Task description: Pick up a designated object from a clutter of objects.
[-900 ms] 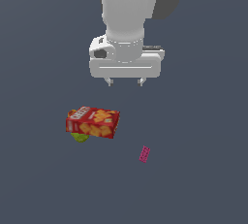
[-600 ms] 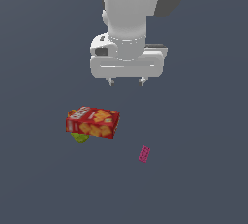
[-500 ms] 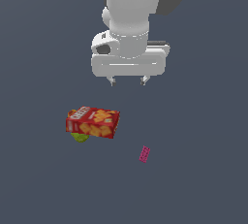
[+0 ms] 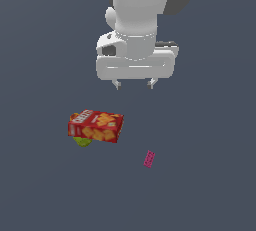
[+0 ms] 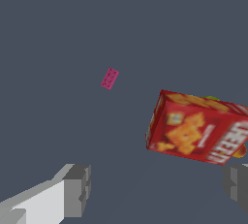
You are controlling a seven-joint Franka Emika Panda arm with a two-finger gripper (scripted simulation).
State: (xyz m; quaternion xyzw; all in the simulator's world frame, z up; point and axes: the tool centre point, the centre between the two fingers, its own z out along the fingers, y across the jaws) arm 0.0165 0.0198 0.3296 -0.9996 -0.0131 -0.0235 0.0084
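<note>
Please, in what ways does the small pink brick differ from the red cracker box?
The pink brick is far smaller than the red cracker box. The brick is plain magenta; the box shows printed orange crackers. The brick lies alone, while the box hides part of a green item. Both rest on the grey surface, untouched by the open gripper.

The gripper (image 4: 134, 83) has drifted slightly toward the exterior view's right.
</note>
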